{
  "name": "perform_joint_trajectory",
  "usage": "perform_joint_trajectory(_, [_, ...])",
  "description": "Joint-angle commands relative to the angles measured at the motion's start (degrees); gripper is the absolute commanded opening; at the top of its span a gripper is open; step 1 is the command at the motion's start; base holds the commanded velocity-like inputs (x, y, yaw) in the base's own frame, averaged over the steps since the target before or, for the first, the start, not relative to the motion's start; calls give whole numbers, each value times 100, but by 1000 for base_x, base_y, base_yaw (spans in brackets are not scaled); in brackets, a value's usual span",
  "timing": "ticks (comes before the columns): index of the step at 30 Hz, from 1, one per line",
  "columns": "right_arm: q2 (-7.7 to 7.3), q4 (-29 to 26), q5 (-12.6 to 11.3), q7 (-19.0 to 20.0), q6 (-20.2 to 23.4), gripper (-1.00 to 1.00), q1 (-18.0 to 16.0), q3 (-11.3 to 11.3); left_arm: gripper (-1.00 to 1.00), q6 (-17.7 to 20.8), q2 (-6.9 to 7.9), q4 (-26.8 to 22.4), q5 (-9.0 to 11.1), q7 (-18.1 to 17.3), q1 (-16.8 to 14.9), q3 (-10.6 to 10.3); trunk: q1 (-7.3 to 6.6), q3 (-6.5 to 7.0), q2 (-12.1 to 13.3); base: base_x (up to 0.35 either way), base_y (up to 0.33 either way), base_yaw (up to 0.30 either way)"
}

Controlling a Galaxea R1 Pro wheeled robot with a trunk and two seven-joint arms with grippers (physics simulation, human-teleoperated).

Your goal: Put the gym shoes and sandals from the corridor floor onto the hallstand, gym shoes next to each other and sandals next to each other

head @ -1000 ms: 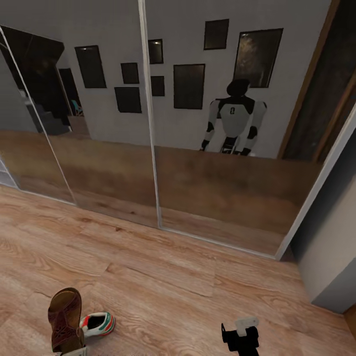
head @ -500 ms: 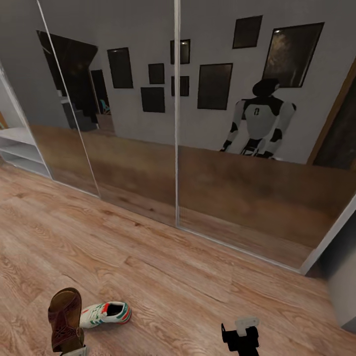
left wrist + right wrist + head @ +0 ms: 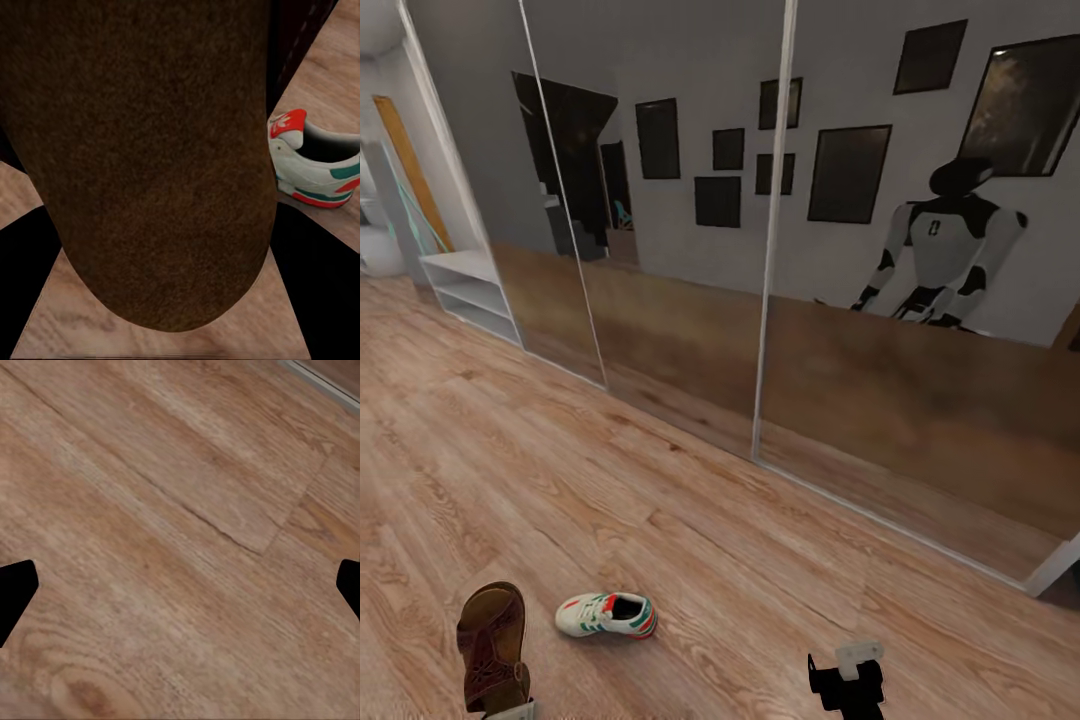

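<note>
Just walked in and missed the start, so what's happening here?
The robot is in a corridor, its left gripper holding a brown sandal up off the wood floor. One white gym shoe lies on the floor beside it. The right gripper is open with nothing in it. The pale shoe rack stands further down the corridor, next to the mirrored doors.

Head high; wrists near floor [image 3: 180,510]

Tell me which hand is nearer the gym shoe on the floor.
Left. The left hand, holding a sandal, sits just beside the gym shoe; the right hand is farther off across bare floor.
</note>
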Motion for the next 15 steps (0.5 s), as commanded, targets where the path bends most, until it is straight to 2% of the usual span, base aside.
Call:
perform_joint_trajectory(1, [-2,3,-59,-24,-24,100,-4,50,-100,-20,-3,5,-51,-30,-7,51,-1,-5,-2,0,0,281])
perform_joint_trajectory(15, [-2,3,-55,-27,-29,100,-4,47,-100,-21,-3,5,-51,-30,-7,51,-1,-5,-2,0,0,281])
